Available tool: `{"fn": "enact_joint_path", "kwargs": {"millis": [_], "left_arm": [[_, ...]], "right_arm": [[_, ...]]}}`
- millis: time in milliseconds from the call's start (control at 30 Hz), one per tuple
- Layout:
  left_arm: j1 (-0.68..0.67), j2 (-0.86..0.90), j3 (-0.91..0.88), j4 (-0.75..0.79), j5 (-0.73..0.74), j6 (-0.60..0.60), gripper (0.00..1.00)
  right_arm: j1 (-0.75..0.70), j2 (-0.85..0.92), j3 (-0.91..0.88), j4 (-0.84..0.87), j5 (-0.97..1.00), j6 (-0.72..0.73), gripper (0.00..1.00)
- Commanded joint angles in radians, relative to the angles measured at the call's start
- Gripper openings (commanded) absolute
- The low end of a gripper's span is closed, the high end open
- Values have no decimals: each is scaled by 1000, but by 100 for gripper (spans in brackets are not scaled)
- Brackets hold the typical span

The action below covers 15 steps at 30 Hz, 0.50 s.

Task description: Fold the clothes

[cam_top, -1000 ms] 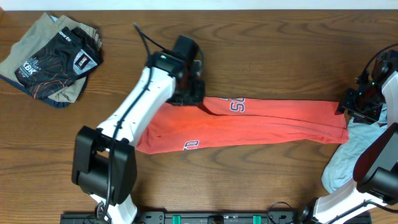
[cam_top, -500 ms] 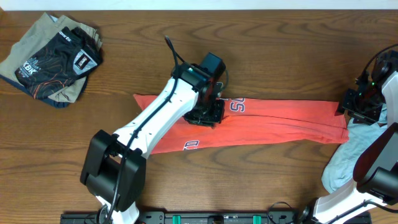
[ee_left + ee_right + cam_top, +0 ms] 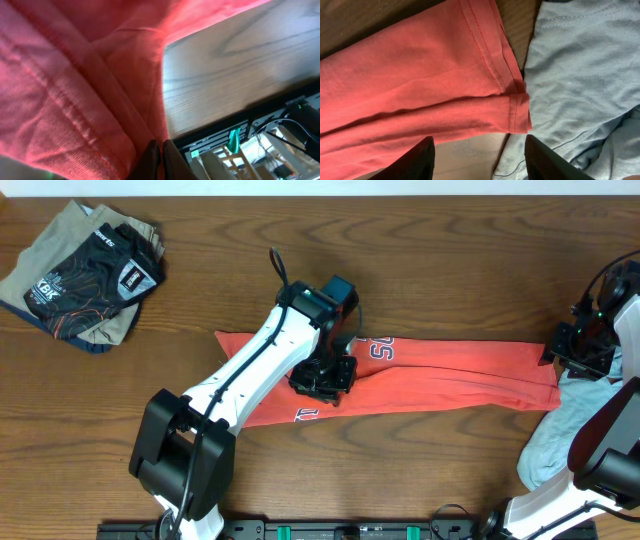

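The coral-red T-shirt (image 3: 450, 375) lies as a long strip across the table, with grey-white lettering near its middle. My left gripper (image 3: 322, 380) sits over the strip's left-middle part. In the left wrist view the left gripper (image 3: 161, 160) is shut, and red fabric (image 3: 75, 75) rises in folds to the pinched fingertips. At the strip's right end my right gripper (image 3: 572, 355) is held low. In the right wrist view the right gripper (image 3: 482, 162) is open and empty, above bare wood between the shirt's hemmed end (image 3: 420, 75) and the pale blue-grey garment (image 3: 580, 75). That garment (image 3: 550, 445) lies crumpled at the right edge.
A pile of folded khaki and dark printed garments (image 3: 85, 275) rests at the back left corner. The brown wooden table (image 3: 450, 260) runs behind the shirt. The arm bases and a black rail (image 3: 350, 530) line the front edge.
My left gripper has moved from the shirt's upper left edge to the right, then toward the front, over the strip's middle, with red fabric in it. The right arm has stayed still.
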Motion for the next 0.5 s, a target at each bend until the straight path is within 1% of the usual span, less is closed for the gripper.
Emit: {"fn": "enact_joint_path", "kwargs": {"millis": [0,67,233,333,467], "left_arm": [[0,7,-3,66,27,74,8],[0,7,-3,155,-4,72,9],[0,8,-4,369,-207,71,9],[0,16,-4,443,-287,69,9],[5,31,-5,484,-336,69,9]], "right_arm": [[-7,3,-2,5,0,-5,56],[-7,3,-2,5,0,-4,56],[-7,3,-2,4,0,-4,56],[-7,3,-2,4,0,-5,56],[-7,3,-2,3,0,-5,56]]}}
